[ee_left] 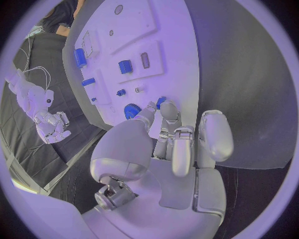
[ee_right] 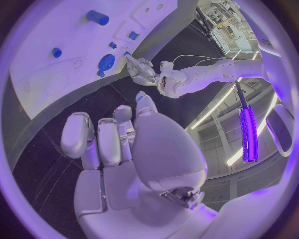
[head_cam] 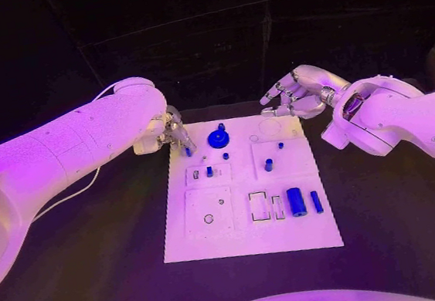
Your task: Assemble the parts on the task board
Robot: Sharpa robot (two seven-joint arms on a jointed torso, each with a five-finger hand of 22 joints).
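Several blue parts are lying nearest the robot along the near end of the task board [head_cam: 250,243]: a large blue block [head_cam: 295,202] and a slimmer blue piece [head_cam: 317,201] are sitting side by side beside two open rectangular slots. Further up the board, small blue pegs [head_cam: 268,164] are standing near the middle, and beyond them a blue gear [head_cam: 218,138] is sitting close to the far edge. At that far left corner the left hand [head_cam: 176,138] is reaching down, and its fingertips [ee_left: 167,110] are pinching a small blue part [ee_left: 161,102] right at the board, just beside the gear. Whether that piece is already seated in a hole, I cannot tell. Across the far end, the right hand [head_cam: 293,97] is hovering above the dark surface [head_cam: 106,294] just off the board's far right corner, its fingers loosely apart and carrying nothing. To my eye the step in hand is picking up this small part near the gear; the next move is probably calling for a steady, upright lift off the board, with care not to nudge the gear.
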